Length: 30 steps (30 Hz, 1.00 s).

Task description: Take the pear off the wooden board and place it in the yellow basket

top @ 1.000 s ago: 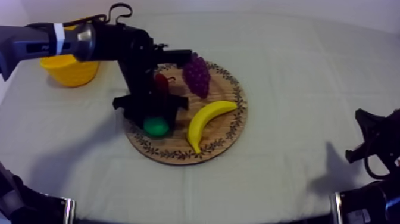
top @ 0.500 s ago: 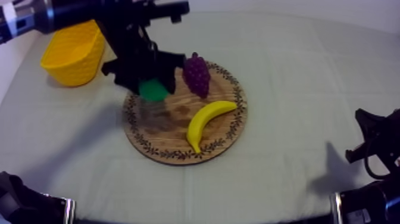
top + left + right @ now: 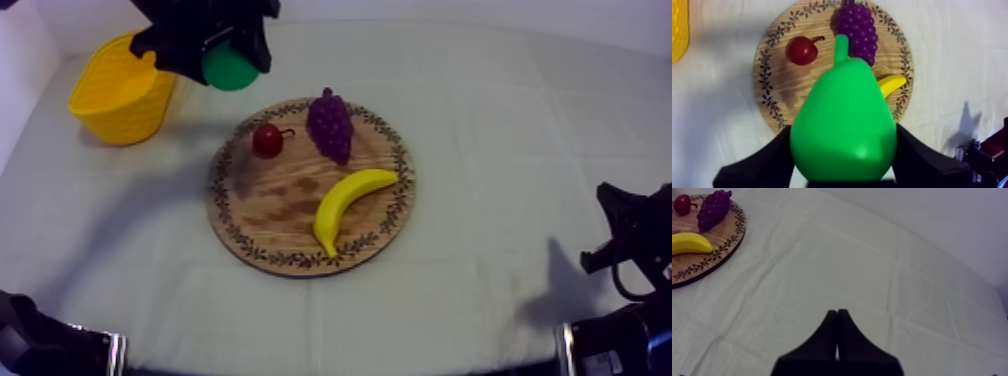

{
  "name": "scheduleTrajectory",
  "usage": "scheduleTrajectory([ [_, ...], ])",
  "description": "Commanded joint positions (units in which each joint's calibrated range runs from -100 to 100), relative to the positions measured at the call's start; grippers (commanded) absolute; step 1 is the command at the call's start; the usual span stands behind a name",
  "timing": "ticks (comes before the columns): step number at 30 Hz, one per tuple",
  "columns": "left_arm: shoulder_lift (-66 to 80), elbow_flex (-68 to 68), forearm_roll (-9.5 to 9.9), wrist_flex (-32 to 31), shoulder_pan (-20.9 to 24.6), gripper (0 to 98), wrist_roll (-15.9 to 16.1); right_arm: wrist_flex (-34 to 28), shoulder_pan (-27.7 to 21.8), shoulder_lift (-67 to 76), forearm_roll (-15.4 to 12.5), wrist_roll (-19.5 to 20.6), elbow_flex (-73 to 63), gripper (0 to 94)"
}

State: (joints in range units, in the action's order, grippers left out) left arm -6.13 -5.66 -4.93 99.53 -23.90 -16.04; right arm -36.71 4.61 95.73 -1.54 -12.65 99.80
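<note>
My left gripper (image 3: 228,62) is shut on the green pear (image 3: 230,67) and holds it in the air, between the round wooden board (image 3: 262,200) and the yellow basket (image 3: 118,92). In the left wrist view the pear (image 3: 843,121) sits between the two black fingers (image 3: 759,162), high over the board (image 3: 779,85). The basket's edge (image 3: 679,27) lies off to one side there. My right gripper (image 3: 622,232) rests low at the table's right side; its fingers (image 3: 837,333) lie together as a narrow wedge with nothing in them.
On the board lie a small red fruit (image 3: 267,140), a bunch of grapes (image 3: 330,124) and a banana (image 3: 344,205). A white wall stands just left of the basket. Bare cloth spreads between the board and my right arm.
My left gripper has lifted the pear off the board and carried it up and to the left, toward the basket. The small red fruit now shows uncovered. My right arm has not moved.
</note>
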Motion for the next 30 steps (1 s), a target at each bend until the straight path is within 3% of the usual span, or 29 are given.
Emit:
scheduleTrajectory([
  [1,0.15,-0.06,0.08,0.07,0.52,55.2,0.22,0.01,-0.01,0.03,0.00,0.03,-0.02,0.2],
  [19,-3.14,-1.88,2.98,0.23,13.33,55.2,6.24,0.01,-0.01,0.03,0.00,0.03,-0.02,0.2],
  [30,-7.73,-11.05,3.29,0.30,22.62,54.7,10.86,0.01,-0.01,0.03,0.00,0.03,-0.02,0.2],
])
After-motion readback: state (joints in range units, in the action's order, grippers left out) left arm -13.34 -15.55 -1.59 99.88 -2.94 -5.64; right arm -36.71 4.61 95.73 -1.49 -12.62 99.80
